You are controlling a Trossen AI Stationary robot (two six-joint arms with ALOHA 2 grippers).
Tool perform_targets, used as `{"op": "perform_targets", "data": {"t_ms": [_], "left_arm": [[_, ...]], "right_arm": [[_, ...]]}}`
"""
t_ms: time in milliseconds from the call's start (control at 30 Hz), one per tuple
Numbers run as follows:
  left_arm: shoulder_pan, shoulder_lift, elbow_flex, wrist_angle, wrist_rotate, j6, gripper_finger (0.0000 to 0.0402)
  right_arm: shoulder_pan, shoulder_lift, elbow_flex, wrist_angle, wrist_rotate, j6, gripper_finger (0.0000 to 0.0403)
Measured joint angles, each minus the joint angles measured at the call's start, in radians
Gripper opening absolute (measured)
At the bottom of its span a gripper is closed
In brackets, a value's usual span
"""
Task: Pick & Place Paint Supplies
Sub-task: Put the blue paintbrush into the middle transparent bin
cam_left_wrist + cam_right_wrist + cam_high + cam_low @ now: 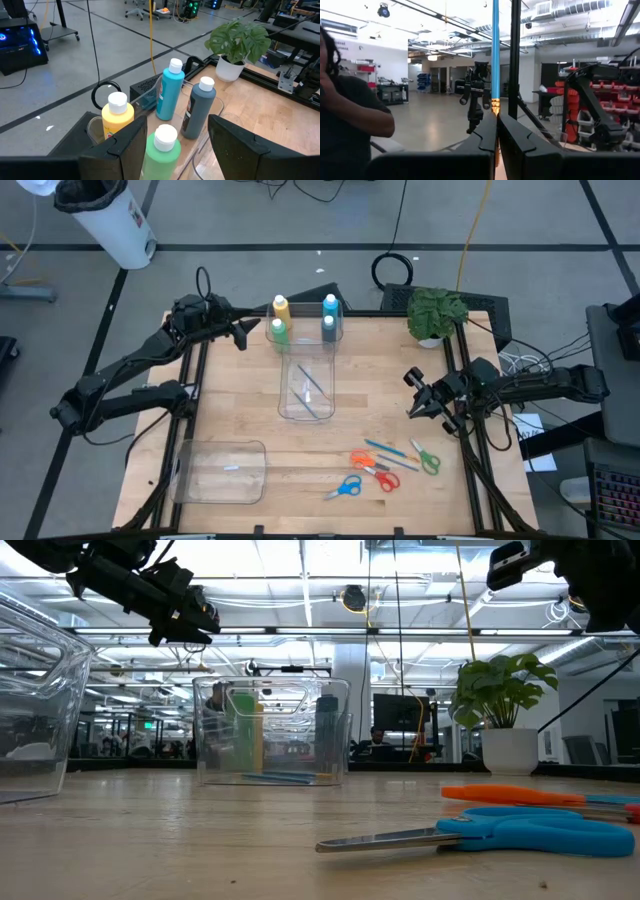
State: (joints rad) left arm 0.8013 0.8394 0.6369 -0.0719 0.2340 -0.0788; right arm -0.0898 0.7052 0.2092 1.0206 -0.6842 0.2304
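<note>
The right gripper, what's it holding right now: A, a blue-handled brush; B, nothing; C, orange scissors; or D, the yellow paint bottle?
A: in the right wrist view the right gripper has its fingers shut on a thin blue-handled brush that stands up from between them.

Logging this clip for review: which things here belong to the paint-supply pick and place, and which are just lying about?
Job:
- yellow bottle, green bottle, light blue bottle, grey-blue bottle, all in the clear bin
- brush clamped in the right gripper
- brushes on the table
- left gripper, open by the bottles

Lying about:
- scissors
- potted plant
- empty clear bin
</note>
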Motion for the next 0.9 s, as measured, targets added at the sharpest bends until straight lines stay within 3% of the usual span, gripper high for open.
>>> {"op": "perform_targets", "data": {"t_ms": [633,900], "left_arm": [[0.0,0.0,0.0,0.0,0.0,0.0,0.0214],[0.0,0.0,0.0,0.0,0.0,0.0,0.0214]], "right_arm": [[0.023,0.043,0.0,-0.15,0.005,-0.006,0.0],[0.179,0.162,0.0,0.032,0.087,-0.025,0.0]]}}
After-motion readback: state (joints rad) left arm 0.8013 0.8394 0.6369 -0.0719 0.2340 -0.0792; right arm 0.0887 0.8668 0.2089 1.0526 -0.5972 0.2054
